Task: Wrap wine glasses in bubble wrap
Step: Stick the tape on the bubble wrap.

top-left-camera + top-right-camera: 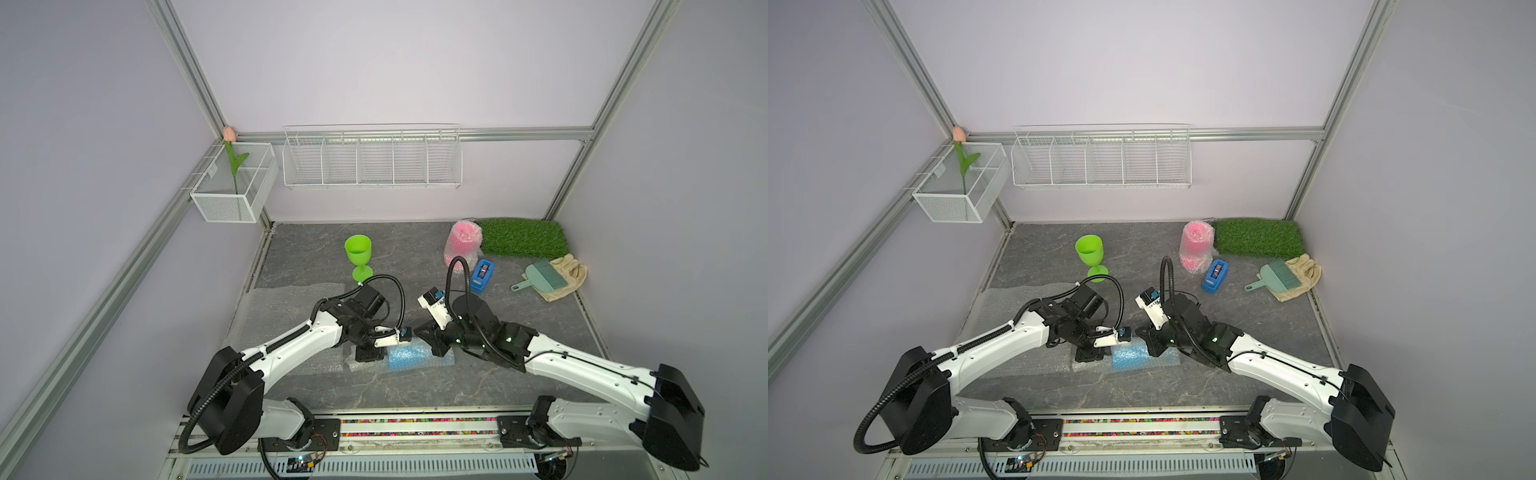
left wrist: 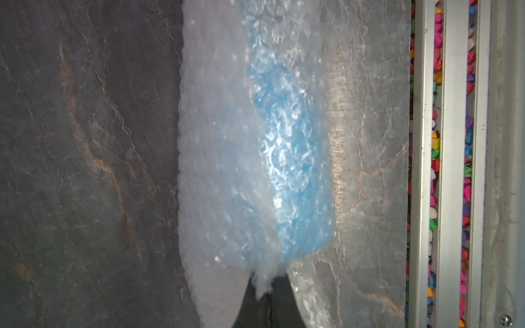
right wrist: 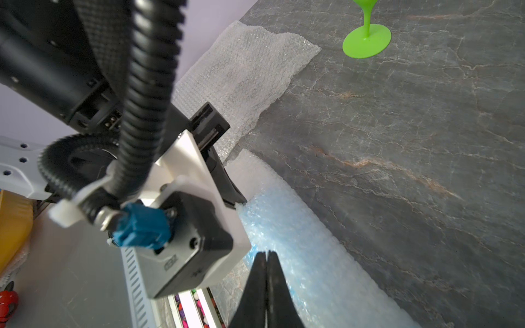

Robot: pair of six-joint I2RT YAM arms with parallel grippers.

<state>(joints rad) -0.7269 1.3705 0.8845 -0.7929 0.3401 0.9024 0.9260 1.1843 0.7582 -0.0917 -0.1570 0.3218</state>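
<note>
Left wrist | left jaws pinch bubble wrap point(image 2: 221, 170) covering blue goblet point(image 2: 292, 159) | right jaws pressed together, over wrap

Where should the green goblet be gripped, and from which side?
Grip the green goblet at its stem, fingers level, coming in from the arms' side. It stands upright on its round foot, and the thin stem sits between the wider bowl and foot, so it probably cannot slip through.
</note>
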